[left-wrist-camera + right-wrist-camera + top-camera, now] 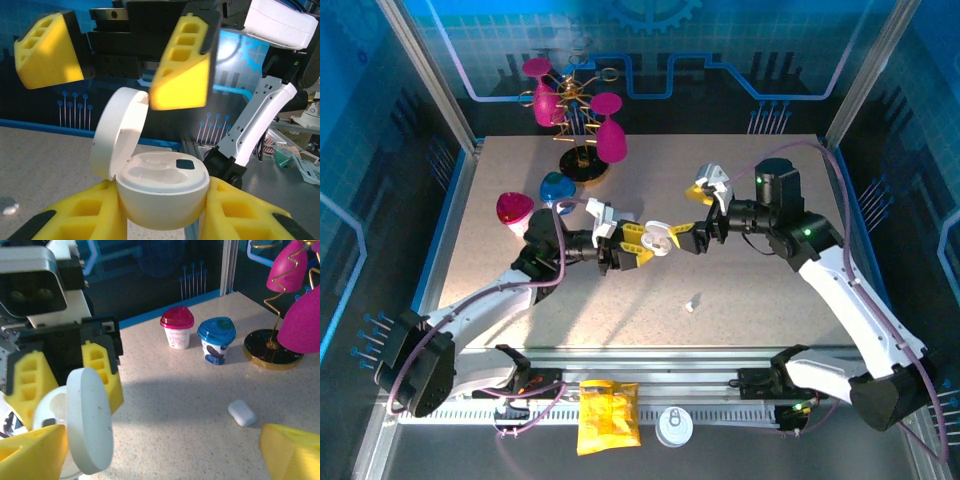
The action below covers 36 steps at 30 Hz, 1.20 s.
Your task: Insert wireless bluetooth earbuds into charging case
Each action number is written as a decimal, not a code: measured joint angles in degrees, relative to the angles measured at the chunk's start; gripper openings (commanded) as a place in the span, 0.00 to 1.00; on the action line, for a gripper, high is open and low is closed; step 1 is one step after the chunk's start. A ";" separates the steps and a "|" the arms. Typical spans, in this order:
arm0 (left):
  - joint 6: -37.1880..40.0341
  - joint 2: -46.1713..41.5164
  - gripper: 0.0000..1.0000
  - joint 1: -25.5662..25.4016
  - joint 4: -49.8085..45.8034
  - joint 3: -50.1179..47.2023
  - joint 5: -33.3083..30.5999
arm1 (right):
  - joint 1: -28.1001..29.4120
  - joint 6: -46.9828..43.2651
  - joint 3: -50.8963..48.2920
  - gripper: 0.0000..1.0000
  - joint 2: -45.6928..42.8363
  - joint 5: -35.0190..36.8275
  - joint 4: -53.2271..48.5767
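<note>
My left gripper (645,246) (162,216) is shut on the charging case (661,238) (162,197), a glossy white pebble held above the table. Its lid (118,134) (90,426) stands flipped open. The tray inside shows white moulded hollows and a dark square; I cannot tell whether an earbud sits in them. My right gripper (690,213) (160,460) (115,65) faces the case with its yellow fingers (182,70) spread wide and nothing between them. The lid is close beside its left finger (31,452). One tiny white earbud (692,303) lies on the table nearer the front.
A red-lidded cup (513,208) (177,327) and a blue-lidded cup (557,188) (216,339) stand at the back left. Behind them is a gold wire stand (582,160) (272,352) with magenta pieces. A small white pill-shaped piece (242,413) lies on the table.
</note>
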 measured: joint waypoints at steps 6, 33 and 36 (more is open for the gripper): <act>-1.14 0.39 0.25 0.83 4.24 -0.57 -2.25 | -0.02 4.83 -2.32 1.00 -3.13 -1.92 5.77; -7.91 0.33 0.27 1.20 14.73 -4.81 -4.09 | 4.52 6.58 -7.72 0.33 -0.04 -4.07 14.01; -8.11 -0.33 0.27 1.20 14.64 -5.44 -3.69 | 5.53 5.99 -6.73 0.23 1.36 -4.96 15.19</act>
